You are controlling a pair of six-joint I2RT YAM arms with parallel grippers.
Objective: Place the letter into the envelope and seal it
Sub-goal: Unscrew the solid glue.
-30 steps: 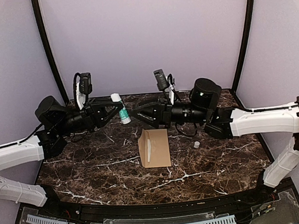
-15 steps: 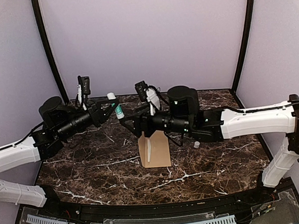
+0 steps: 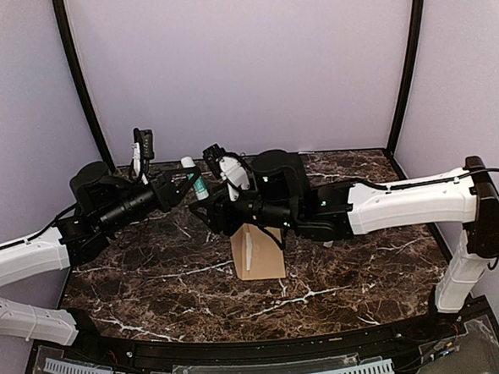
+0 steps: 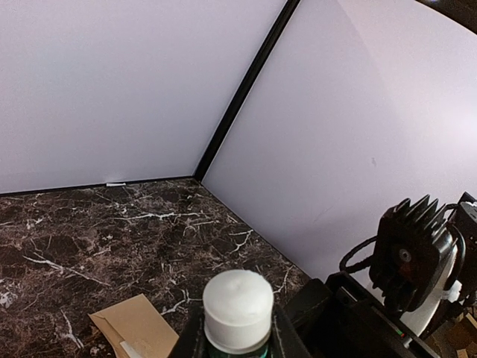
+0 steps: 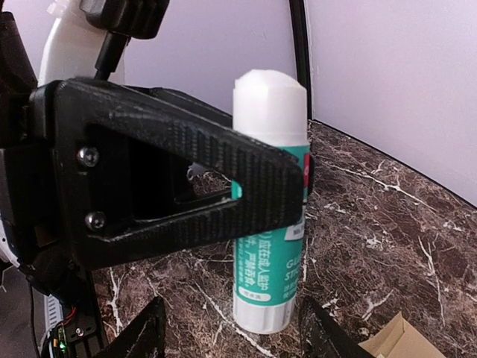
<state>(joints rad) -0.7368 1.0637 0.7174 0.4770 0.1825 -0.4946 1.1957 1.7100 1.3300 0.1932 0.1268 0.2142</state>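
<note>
Two grippers meet just behind the envelope (image 3: 262, 256), which lies flat on the marble table (image 3: 145, 282), partly under my right arm. My left gripper (image 3: 187, 179) is clamped on the glue stick (image 5: 270, 186) and holds it upright in the air, behind the envelope and a little to its left. My right gripper (image 5: 235, 340) has its jaws parted, one on each side of the stick's lower end, neither touching it. No letter shows apart from the envelope, so I judge it is already inside and I'm on the sealing step, readying the glue. Whether the stick's white top is a cap or bare glue, I can't tell. Next I'd close the right jaws squarely on the stick's base and keep the left grip firm. Only then would I bring the glue down to the envelope.
</note>
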